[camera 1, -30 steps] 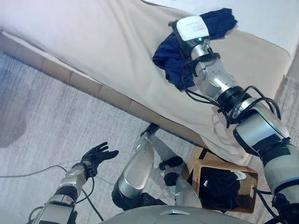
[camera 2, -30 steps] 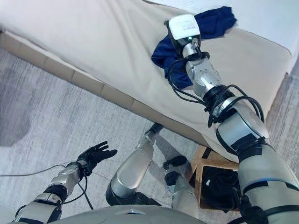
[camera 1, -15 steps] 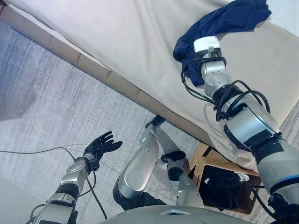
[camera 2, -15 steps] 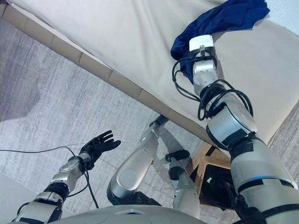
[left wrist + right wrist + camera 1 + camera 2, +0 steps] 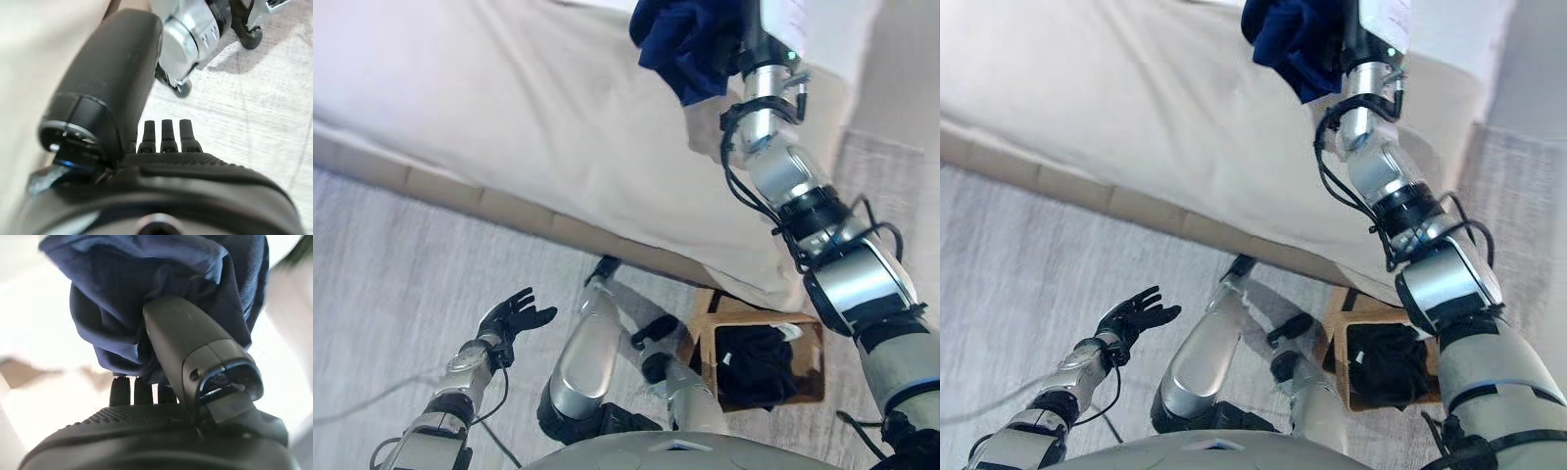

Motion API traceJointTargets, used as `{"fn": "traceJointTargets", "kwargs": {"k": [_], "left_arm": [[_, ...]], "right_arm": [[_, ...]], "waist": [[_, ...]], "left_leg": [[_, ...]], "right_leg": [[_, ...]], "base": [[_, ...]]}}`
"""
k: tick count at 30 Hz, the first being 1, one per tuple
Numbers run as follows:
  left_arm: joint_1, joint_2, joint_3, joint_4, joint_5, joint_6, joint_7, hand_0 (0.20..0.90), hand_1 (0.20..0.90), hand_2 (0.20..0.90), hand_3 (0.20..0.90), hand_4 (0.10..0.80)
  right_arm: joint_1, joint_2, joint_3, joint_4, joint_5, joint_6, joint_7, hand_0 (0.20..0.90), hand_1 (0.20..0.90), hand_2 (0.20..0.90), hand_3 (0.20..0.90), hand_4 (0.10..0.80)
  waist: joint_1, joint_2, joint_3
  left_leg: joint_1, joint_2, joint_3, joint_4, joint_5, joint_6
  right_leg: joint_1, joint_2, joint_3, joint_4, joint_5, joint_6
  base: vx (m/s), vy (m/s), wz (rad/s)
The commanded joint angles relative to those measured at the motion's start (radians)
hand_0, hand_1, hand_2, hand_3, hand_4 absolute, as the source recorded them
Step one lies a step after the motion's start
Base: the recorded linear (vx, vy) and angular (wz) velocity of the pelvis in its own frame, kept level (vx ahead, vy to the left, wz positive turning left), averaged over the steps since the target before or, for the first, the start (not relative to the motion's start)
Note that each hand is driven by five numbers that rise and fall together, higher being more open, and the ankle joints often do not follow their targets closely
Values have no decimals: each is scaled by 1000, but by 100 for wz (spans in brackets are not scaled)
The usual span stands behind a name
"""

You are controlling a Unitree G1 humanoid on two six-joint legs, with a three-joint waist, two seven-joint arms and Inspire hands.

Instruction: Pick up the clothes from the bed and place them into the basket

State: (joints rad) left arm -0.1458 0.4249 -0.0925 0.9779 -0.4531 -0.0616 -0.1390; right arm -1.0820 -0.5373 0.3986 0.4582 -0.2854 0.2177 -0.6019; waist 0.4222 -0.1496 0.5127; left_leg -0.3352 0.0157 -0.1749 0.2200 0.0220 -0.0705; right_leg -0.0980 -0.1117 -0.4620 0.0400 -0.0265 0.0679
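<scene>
A navy blue cloth (image 5: 680,39) hangs bunched from my right hand (image 5: 745,37) above the beige bed (image 5: 509,117). In the right wrist view my thumb (image 5: 186,333) presses into the cloth (image 5: 146,279) and my fingers curl under it. A brown basket (image 5: 815,372) stands on the floor by the bed's corner, below my right arm, with dark clothes (image 5: 754,362) in it. My left hand (image 5: 514,315) is open and empty, low over the floor at the left; it also shows in the left wrist view (image 5: 186,181).
The bed's tan base edge (image 5: 440,186) runs across the view between the bed and the grey floor (image 5: 401,274). The basket also shows in the right eye view (image 5: 1433,377).
The camera has shifted. The blue cloth, which lay spread on the bed under my right hand, is now gathered and lifted in that hand. My left hand has kept its pose.
</scene>
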Motion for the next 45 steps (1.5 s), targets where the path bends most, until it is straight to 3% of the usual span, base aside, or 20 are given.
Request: {"fn": "traceJointTargets", "kwargs": {"k": [1,6,14,20,22,25,26,36,43,45], "left_arm": [[107,11,-4,45,93,9,10,900,900,900,900,800],[104,-9,-17,74,196,74,17,900,900,900,900,800],[95,-58,-45,99,272,115,-11,900,900,900,900,800],[95,-98,-77,115,302,104,-25,900,900,900,900,800],[98,-103,-73,122,308,107,-26,900,900,900,900,800],[109,-103,-70,130,334,116,-34,900,900,900,900,800],[113,-101,-72,131,340,121,-35,900,900,900,900,800],[96,-91,-109,133,324,134,-36,900,900,900,900,800],[-42,-89,-170,88,205,88,-4,900,900,900,900,800],[-87,-94,-194,49,143,55,7,900,900,900,900,800]], "right_arm": [[70,-136,-89,-180,-46,-4,-75,300,300,300,200,100],[197,-237,-152,-300,-96,5,-12,300,300,300,200,100],[359,-374,-274,-348,-57,-23,87,300,300,300,200,100],[486,-388,-362,-325,-31,-64,143,300,300,300,200,100],[517,-379,-373,-314,-22,-74,173,385,385,385,299,199],[547,-356,-373,-296,-39,-68,220,354,354,354,263,163],[556,-350,-369,-290,-36,-61,236,300,300,300,200,100],[593,-312,-302,-156,-78,-13,273,300,300,300,200,100],[478,-319,-205,-56,-64,15,245,300,300,300,200,100],[425,-323,-158,10,-67,49,241,300,300,300,200,100]], "waist": [[-76,10,-158],[-195,28,-281],[-329,68,-397],[-393,80,-429],[-403,82,-435],[-409,85,-438],[-410,86,-438],[-429,121,-375],[-459,179,-211],[-469,219,-141]], "left_leg": [[161,-7,95,-195,-41,81],[283,-7,176,-226,-68,89],[396,-2,276,-275,-80,81],[448,-1,340,-272,-106,70],[459,1,357,-271,-111,66],[468,6,373,-266,-113,62],[469,9,375,-263,-113,61],[399,37,349,-189,-107,47],[228,41,300,-93,-86,39],[162,32,287,-64,-74,39]], "right_leg": [[73,-13,78,59,-17,40],[122,6,163,0,-4,41],[159,25,248,-51,16,29],[187,33,291,-118,47,30],[188,36,293,-124,51,29],[192,40,283,-121,47,24],[193,42,283,-119,45,22],[131,53,300,-56,16,-7],[-43,35,298,102,-34,-43],[-120,27,301,166,-55,-55]], "base": [[99,-52,-38],[82,-54,-63],[51,-61,-45],[29,-64,-45],[41,-96,-30],[49,-120,-35],[58,-135,-17],[-17,-125,-5],[-235,-72,2],[-237,-18,1]]}}
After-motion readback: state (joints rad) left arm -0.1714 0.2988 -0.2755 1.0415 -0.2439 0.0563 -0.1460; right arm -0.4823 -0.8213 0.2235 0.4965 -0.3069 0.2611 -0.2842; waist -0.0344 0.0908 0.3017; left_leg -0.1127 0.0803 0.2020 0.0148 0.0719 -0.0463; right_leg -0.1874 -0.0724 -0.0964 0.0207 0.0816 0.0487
